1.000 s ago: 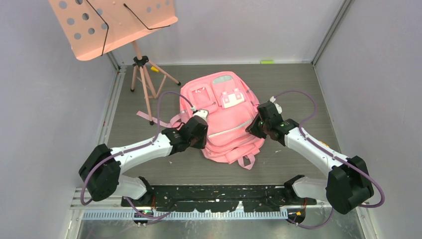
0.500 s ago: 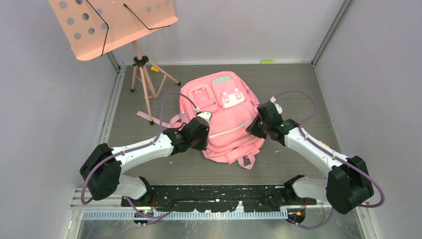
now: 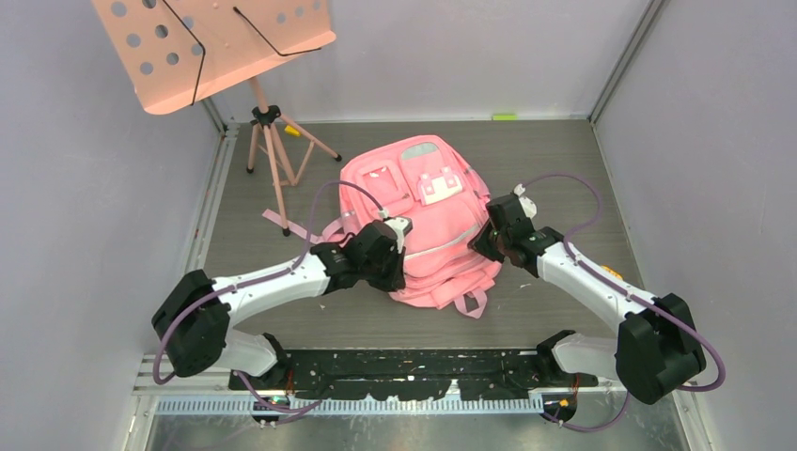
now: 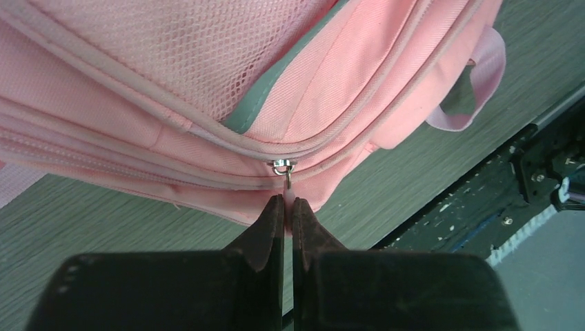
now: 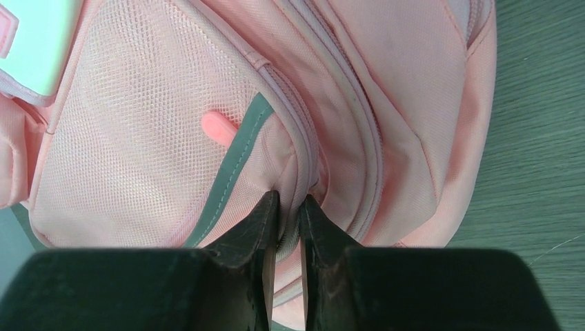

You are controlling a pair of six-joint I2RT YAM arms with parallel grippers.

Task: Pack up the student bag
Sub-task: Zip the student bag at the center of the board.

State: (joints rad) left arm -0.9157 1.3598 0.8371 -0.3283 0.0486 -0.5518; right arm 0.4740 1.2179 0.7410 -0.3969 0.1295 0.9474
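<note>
Since a second ago the left gripper (image 4: 288,201) has slid from the left side of the student bag (image 3: 428,202) round toward its near end, and its fingers are now pressed together on the pink zip pull (image 4: 288,196) hanging from the metal slider (image 4: 282,165). On the bag's right side the right gripper (image 5: 290,201) pinches a ridge of fabric beside the mesh pocket (image 5: 138,152). Front up, the bag lies flat at the middle of the table (image 3: 554,169), close beside the music stand (image 3: 216,47) at the far left corner.
</note>
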